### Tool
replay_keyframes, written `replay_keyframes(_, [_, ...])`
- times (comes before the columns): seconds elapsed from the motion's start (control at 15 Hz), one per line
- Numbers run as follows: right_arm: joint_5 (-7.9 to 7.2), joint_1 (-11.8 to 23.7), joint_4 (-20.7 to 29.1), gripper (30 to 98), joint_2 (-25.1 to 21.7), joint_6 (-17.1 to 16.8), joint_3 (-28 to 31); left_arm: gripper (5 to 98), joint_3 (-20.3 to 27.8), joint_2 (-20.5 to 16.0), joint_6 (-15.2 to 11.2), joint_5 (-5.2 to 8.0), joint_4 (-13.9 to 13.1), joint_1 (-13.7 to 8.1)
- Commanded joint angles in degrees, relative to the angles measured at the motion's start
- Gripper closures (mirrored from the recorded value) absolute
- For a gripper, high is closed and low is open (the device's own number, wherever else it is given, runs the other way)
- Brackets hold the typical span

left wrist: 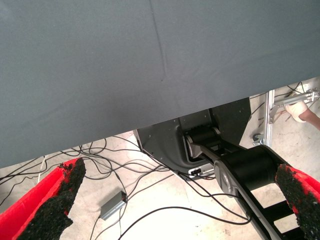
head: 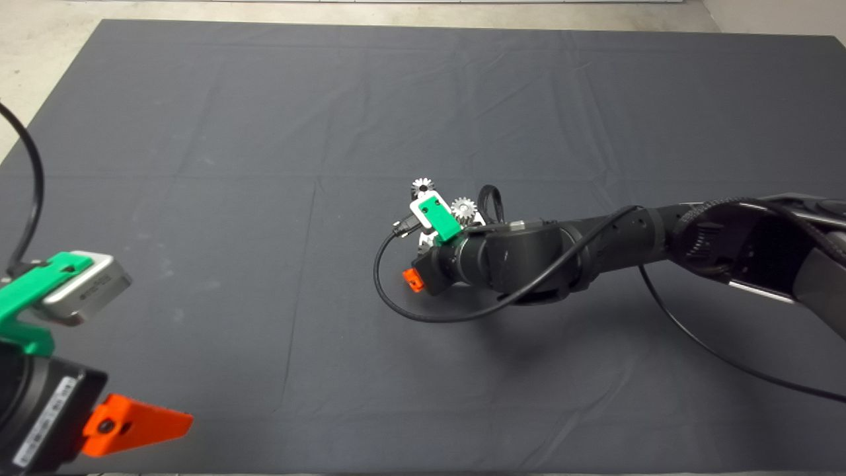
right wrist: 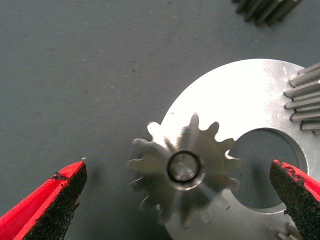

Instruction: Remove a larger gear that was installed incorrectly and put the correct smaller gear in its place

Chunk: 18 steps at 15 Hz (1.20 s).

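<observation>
The right gripper, wide open and empty, straddles the larger gear without touching.

The larger gear, bright silver with flared teeth, sits on a pin.

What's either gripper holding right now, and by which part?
Nothing. The right gripper hangs open, fingers apart on either side of the larger gear, not touching it. The left gripper is open, parked off the mat.

Both arms are black. The right claw has a green mount, red black-padded fingers and a looping black cable; the left claw matches, with a silver camera box.
</observation>
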Motion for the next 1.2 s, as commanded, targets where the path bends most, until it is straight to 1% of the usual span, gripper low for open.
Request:
replay_keyframes(0.0, [1.06,0.4,-1.5,31.6,0.1,0.1,-0.7,6.0,0.8,0.0,-0.1,0.13,-1.0,-0.4])
replay_keyframes(0.27, [1.15,0.4,-1.5,33.1,0.2,0.2,-0.5,6.0,0.8,0.0,-0.1,0.06,-1.0,-0.4])
replay_keyframes(0.33, [1.15,0.4,-1.5,34.9,0.2,0.3,-0.5,6.0,0.8,0.0,-0.1,0.13,-1.0,-0.4])
replay_keyframes(0.4, [1.33,0.4,-1.5,38.4,0.2,0.3,-0.6,6.0,0.8,0.0,-0.1,0.13,-1.0,-0.4])
replay_keyframes(0.53, [1.34,0.4,-1.5,38.4,0.4,0.3,-0.7,6.0,0.8,0.0,-0.1,0.12,-1.0,-0.4])
replay_keyframes(0.6, [1.41,0.4,-1.5,39.4,0.4,0.3,-0.7,6.0,0.8,0.0,-0.1,0.09,-1.0,-0.4])
replay_keyframes(0.67, [1.42,0.4,-1.5,43.4,0.4,0.3,-0.7,6.0,0.8,0.0,-0.1,0.04,-1.0,-0.4])
replay_keyframes(0.8, [1.41,0.4,-1.5,43.7,0.4,0.2,-0.7,6.0,0.8,0.0,-0.1,0.11,-1.0,-0.4])
replay_keyframes(0.93, [1.42,0.4,-1.5,48.0,0.3,0.4,-0.8,6.0,0.8,-0.1,-0.1,0.05,-1.0,-0.4])
replay_keyframes(1.07, [1.42,0.4,-1.5,48.1,0.3,0.4,-0.9,6.0,0.8,0.0,-0.1,0.04,-1.0,-0.4])
replay_keyframes(1.13, [1.42,0.4,-1.5,49.5,0.3,0.4,-0.9,6.0,0.8,-0.1,-0.1,0.04,-1.0,-0.4])
